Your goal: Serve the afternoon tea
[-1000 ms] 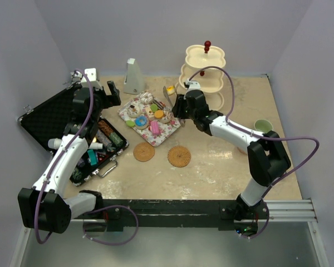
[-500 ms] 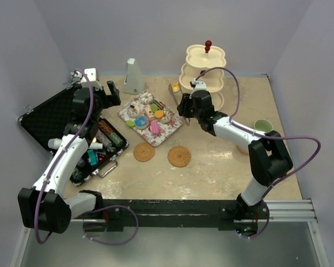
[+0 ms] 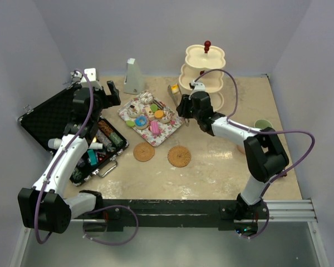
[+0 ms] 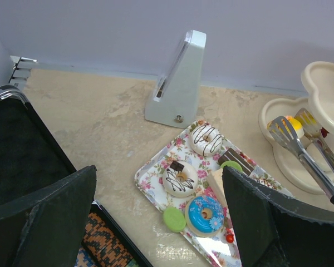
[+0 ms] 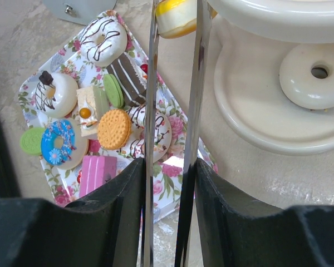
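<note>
Right wrist view crops the stand (image 5: 267, 130); right hand (image 5: 168, 167) clamps tongs (image 5: 151, 83) pinching a half-cropped yellow cake (image 5: 175, 18); left hand (image 4: 158, 172) gapes.

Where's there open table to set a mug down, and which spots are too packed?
Bare tabletop stretches from the right coaster across to the green mug and down to the near edge. The stand's bottom tier holds a white donut. Crowded: the floral tray and the tool case.
</note>
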Controlling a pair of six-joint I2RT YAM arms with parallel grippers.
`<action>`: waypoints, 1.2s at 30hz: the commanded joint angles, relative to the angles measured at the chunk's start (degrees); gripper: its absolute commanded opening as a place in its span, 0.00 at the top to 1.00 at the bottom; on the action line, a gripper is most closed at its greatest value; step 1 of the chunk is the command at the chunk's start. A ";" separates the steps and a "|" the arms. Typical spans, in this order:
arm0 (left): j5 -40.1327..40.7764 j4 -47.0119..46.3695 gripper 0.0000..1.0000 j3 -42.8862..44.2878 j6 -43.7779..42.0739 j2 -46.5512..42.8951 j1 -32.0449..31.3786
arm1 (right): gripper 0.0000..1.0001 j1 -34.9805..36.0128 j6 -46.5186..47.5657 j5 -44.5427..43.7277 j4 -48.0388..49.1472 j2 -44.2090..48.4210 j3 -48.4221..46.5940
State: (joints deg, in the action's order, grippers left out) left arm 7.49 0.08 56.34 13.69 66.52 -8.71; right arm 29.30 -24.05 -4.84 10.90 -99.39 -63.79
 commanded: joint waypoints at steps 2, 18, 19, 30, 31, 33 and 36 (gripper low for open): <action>0.42 -2.63 0.00 -0.35 -1.13 -0.60 -0.17 | 0.81 -0.38 0.06 -1.04 3.70 -0.01 -0.37; 0.51 -2.63 0.00 -0.35 -1.21 -0.60 -0.17 | 0.82 -3.72 0.06 -1.48 6.24 -1.33 -0.02; 0.51 -2.63 0.00 -0.35 -1.21 -0.52 -0.17 | 0.82 -3.81 0.15 -1.83 6.42 -1.50 -0.19; 0.42 -2.63 0.00 -0.35 -1.21 -0.43 -0.17 | 0.83 -4.60 1.55 -4.82 8.26 -4.14 -1.60; 0.34 -2.63 0.00 -0.26 -1.21 -0.43 -0.17 | 0.82 -4.69 1.64 -5.17 8.44 -4.31 -1.69; 0.25 -2.71 0.00 -0.35 -1.21 -0.51 -0.17 | 0.83 -4.86 1.73 -5.79 8.88 -4.84 -1.60; 0.16 -2.71 0.00 -0.35 -1.13 -0.43 -0.17 | 0.83 -4.95 1.73 -5.88 9.14 -5.90 -1.51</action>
State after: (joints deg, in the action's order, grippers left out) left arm 7.66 0.05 56.34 13.67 66.52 -8.71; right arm 24.71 -23.35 -8.49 15.81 -104.53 -63.02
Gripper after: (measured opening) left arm 0.996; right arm 0.407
